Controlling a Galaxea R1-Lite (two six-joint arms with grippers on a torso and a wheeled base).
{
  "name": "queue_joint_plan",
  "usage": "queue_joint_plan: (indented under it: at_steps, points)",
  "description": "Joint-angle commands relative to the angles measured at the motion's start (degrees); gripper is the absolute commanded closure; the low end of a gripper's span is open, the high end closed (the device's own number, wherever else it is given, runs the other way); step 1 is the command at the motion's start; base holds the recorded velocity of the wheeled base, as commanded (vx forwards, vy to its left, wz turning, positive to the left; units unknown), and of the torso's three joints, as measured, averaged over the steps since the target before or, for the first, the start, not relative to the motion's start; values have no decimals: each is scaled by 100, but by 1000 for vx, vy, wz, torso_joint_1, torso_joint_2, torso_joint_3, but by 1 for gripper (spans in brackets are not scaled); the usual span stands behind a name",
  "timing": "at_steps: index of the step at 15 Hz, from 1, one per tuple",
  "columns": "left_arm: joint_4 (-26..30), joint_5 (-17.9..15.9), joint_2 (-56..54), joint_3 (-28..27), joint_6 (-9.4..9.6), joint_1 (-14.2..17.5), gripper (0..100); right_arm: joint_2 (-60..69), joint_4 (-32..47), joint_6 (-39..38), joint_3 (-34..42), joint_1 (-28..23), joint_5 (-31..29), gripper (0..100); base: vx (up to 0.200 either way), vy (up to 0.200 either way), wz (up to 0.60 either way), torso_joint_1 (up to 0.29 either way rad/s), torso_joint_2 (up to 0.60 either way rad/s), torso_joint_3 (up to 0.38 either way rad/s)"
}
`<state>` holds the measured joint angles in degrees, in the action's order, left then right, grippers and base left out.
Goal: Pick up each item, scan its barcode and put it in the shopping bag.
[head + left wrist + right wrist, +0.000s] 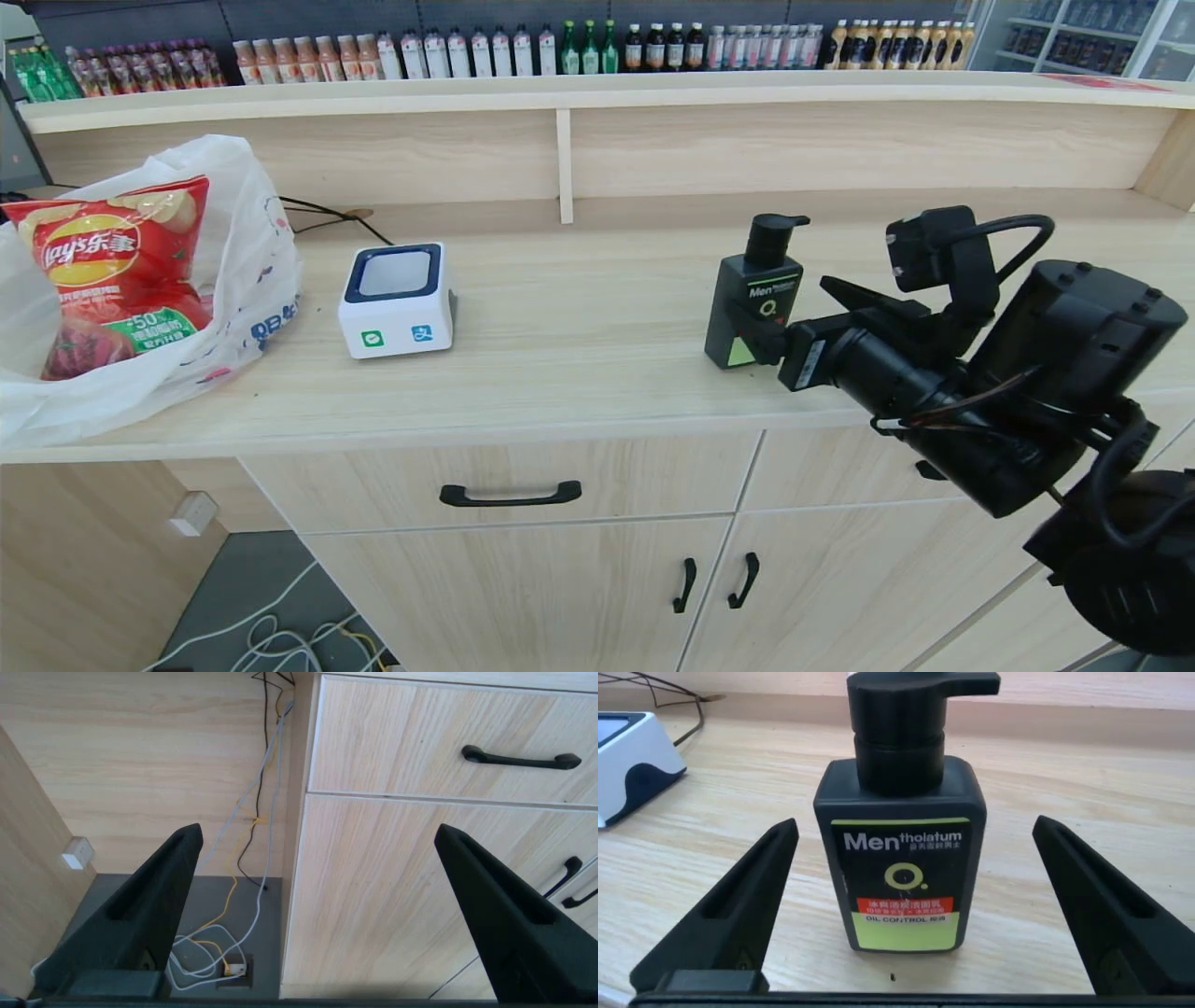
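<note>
Toward right end of counter [579,373]: upright pump bottle [752,299] between wide-apart jaws of right gripper [915,831]. Below front edge: left gripper [318,831], jaws apart, facing drawer front [420,756].

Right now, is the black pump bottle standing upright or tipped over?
Upright. The pump bottle stands on its base on the counter, with its pump head on top and its label facing the right wrist camera.

Right arm [1055,373]: matte black cylindrical housings. Black boxy wrist camera [934,247] on top; black cable [1022,220] loops behind it, white label [810,360] below it. Fingers [738,915]: black tapered wedges.
</note>
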<state>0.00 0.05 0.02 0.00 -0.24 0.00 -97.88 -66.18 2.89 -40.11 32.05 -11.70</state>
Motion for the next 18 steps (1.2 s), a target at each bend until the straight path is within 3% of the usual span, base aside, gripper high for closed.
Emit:
queue_joint_plan:
  at_steps: [1, 7, 18]
  points:
    - [0, 4, -2, 0, -2, 0, 0, 375, -17, 19, 249, 12, 89, 0, 0, 0, 0, 0, 0, 0]
    - [0, 4, -2, 0, -2, 0, 0, 331, -158, 265, 214, -542, 151, 0, 0, 0, 0, 0, 0, 0]
    - [0, 4, -2, 0, -2, 0, 0, -3, -184, 405, 20, -911, 168, 0, 0, 0, 0, 0, 0, 0]
